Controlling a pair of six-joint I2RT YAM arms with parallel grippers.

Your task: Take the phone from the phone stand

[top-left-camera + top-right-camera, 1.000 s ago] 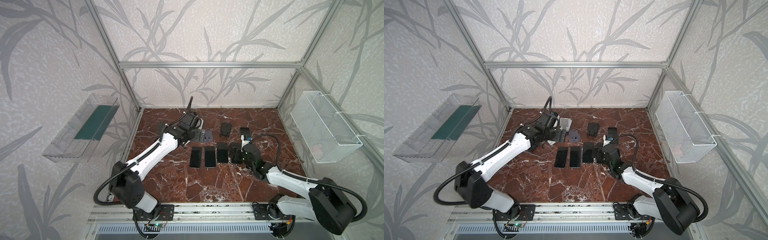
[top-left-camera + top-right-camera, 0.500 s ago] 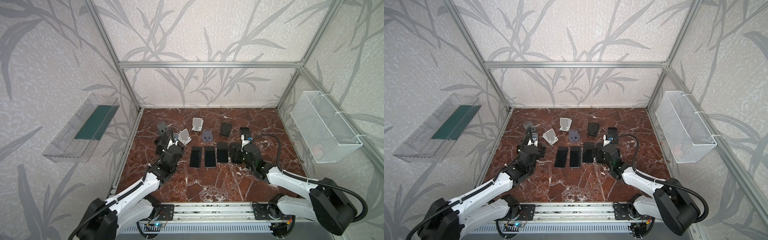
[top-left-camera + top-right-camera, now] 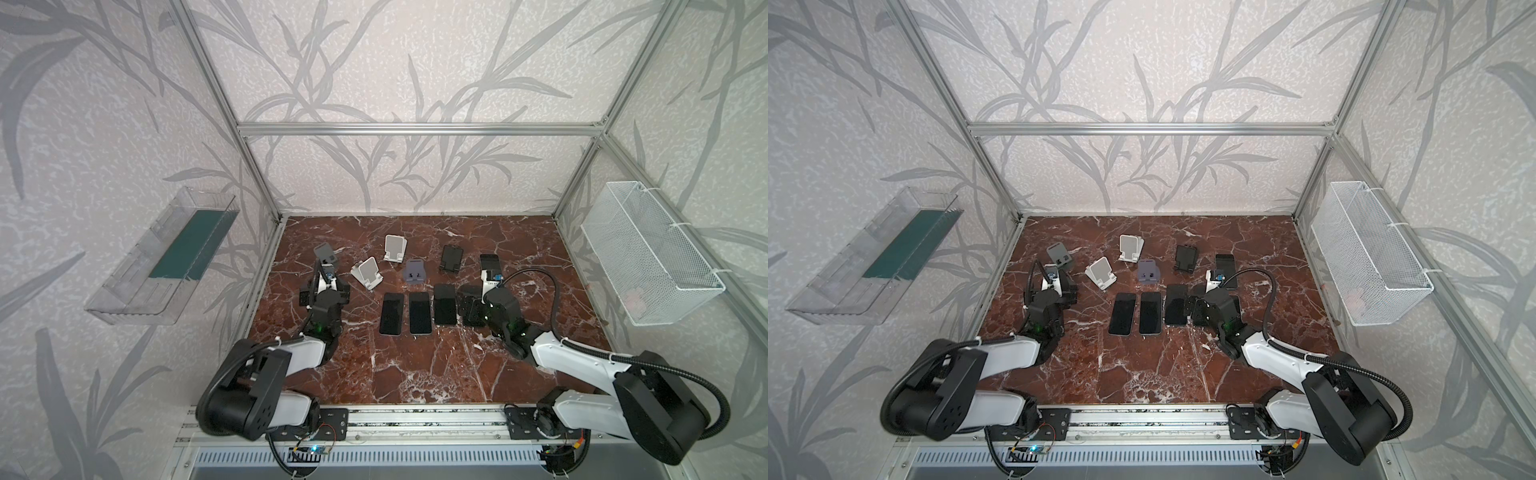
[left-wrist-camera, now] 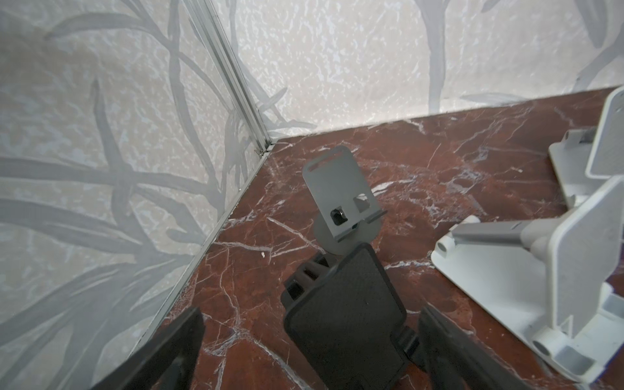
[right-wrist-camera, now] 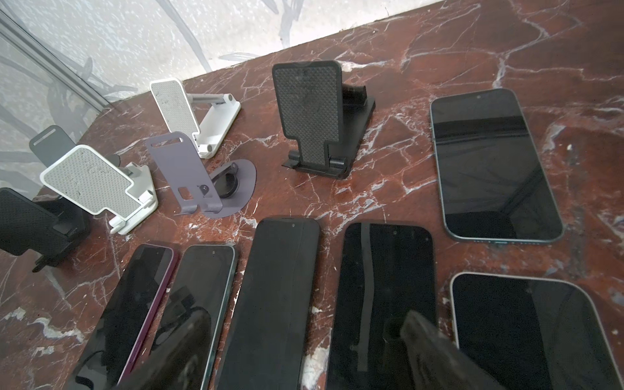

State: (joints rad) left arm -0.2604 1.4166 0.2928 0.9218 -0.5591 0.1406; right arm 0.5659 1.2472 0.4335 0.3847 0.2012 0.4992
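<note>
Several dark phones lie flat, screen up, on the marble floor: a row (image 3: 419, 312) at centre and one farther back (image 3: 490, 262). The right wrist view shows them from close by (image 5: 277, 304). Every phone stand in view is empty. My left gripper (image 4: 312, 320) is open at the left, its jaws on either side of a black stand (image 4: 344, 304) without closing on it. In a top view that gripper (image 3: 326, 286) hides the stand. My right gripper (image 5: 304, 324) hangs open low over the right end of the row, holding nothing (image 3: 469, 307).
A grey stand (image 3: 324, 253), two white stands (image 3: 366, 272) (image 3: 395, 248), a purple one (image 3: 415, 272) and a black one (image 3: 451, 258) stand behind the row. The left wall and frame post (image 4: 236, 101) are near my left gripper. A wire basket (image 3: 648, 257) hangs right, a clear bin (image 3: 166, 257) left.
My left arm has drawn back from the stands at the back centre to the left front, and its gripper now straddles the black stand. The right arm has not moved.
</note>
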